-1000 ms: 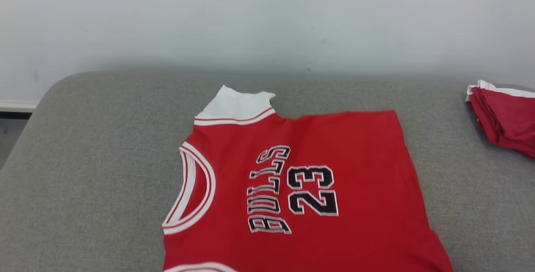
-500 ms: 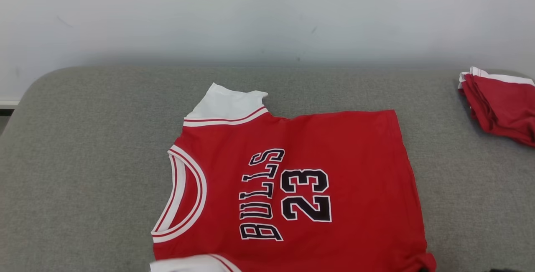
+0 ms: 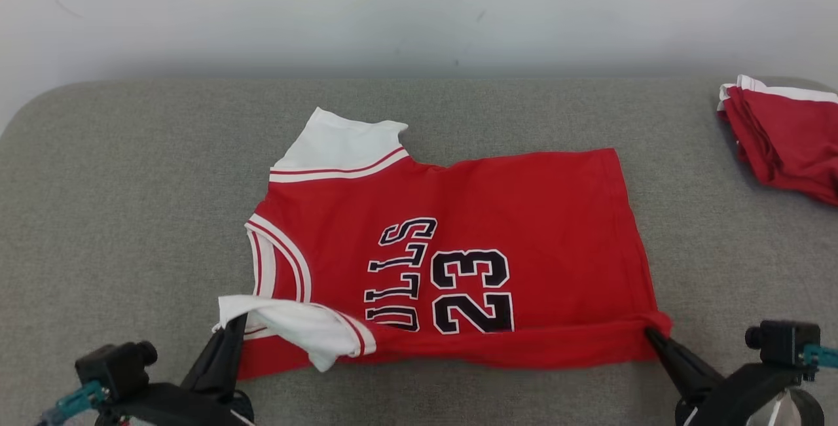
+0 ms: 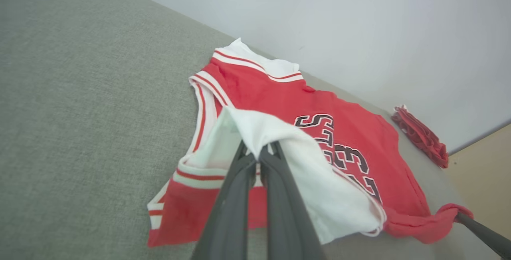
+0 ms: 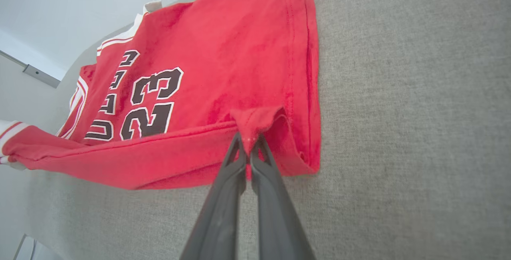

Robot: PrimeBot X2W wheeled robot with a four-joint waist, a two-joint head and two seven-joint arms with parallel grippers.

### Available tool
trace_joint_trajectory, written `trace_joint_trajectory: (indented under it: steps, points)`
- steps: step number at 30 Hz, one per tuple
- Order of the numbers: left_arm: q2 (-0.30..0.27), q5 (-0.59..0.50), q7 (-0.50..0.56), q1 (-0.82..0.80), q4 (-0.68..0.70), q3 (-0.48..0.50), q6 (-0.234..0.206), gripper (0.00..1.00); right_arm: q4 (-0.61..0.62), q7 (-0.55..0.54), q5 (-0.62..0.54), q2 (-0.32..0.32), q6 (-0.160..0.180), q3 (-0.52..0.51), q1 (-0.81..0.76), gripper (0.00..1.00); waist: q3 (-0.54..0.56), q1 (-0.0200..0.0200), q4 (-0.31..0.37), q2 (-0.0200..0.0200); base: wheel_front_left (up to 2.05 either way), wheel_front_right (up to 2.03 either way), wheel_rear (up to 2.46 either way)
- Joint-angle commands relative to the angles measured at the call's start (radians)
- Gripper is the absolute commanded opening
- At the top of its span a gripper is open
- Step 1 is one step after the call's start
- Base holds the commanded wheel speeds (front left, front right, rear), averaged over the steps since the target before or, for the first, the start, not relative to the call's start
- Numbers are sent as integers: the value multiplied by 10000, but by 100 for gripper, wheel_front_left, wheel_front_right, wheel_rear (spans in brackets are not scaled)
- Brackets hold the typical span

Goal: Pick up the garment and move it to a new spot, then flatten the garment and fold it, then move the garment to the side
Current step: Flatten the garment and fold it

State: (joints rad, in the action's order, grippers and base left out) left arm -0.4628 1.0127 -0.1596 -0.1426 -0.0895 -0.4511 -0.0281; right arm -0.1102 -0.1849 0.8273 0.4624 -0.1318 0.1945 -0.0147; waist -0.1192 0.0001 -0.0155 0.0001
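Note:
The garment is a red jersey with white trim and black "BULLS 23" lettering, spread on the grey cushion. My left gripper is shut on its white near-left sleeve, lifted and folded over the chest. At the near right, my right gripper is shut on the red hem corner, also raised off the cushion. The near edge of the garment hangs in a rolled band between the two grips. The far half lies flat.
The grey cushion reaches to a pale wall behind. A second bunched red and white cloth lies at the far right edge. Bare cushion lies to the left and right of the jersey.
The camera has tilted down, bringing both grippers into view. The jersey's near edge has been lifted and drawn over the lettering, hiding the "B" of BULLS.

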Motion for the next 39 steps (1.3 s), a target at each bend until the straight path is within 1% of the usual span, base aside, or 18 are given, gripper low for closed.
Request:
trace_joint_trajectory:
  steps: [1,7,11,16,17,18,19,20,21,22,28,34,39]
  points:
    - [-6,-13,47,-133,-101,-30,41,0,-28,-20,73,-26,27,-42,135,0,-87,-1,-19,-1,0,0,0]
    - [247,-132,263,-1414,-1608,-188,487,0,-599,-335,93,-198,27,-147,1240,0,-410,-1,25,-1,0,0,0]
    - [400,-296,464,-2006,-2473,-456,713,0,-913,-255,-170,-267,27,-57,1794,0,-537,-1,62,-1,0,0,0]
    - [593,-565,257,-2493,-3366,-665,973,0,-1379,-30,-492,-383,27,99,2215,0,-568,-1,68,-1,0,0,0]
    - [637,-595,194,-2551,-3500,-696,997,0,-1467,55,-523,-401,27,137,2271,7,-553,-1,62,-1,0,0,0]
    - [658,-672,124,-2615,-3645,-739,1044,0,-1550,114,-525,-417,27,172,2305,31,-522,-1,47,-1,0,0,0]
    - [702,-704,48,-2662,-3795,-776,1061,0,-1628,222,-574,-421,27,167,2324,41,-484,-1,31,-1,0,0,0]
    - [751,-750,-36,-2707,-3925,-811,1054,38,-1705,337,-606,-431,27,169,2336,100,-442,-1,16,-1,0,0,0]
    - [779,-837,-138,-2745,-4033,-858,1065,71,-1778,440,-639,-453,27,177,2329,100,-392,-1,-2,-1,0,0,0]
    - [825,-891,-204,-2749,-4150,-911,1095,100,-1840,510,-631,-473,27,199,2312,100,-343,-1,-16,-1,0,0,0]
    - [1042,-1142,-581,-2493,-4492,-1132,1225,100,-2029,1132,-761,-381,27,314,1994,100,-31,-1,-85,-1,0,0,0]
    - [1074,-1082,-834,-1947,-4418,-987,1164,100,-2054,1619,-1105,-226,27,315,1435,100,164,-1,-107,-1,0,0,0]
    - [1077,-1072,-905,-1447,-4480,-981,1087,100,-2112,1877,-1389,-291,27,164,987,100,131,-1,-87,-1,0,0,0]
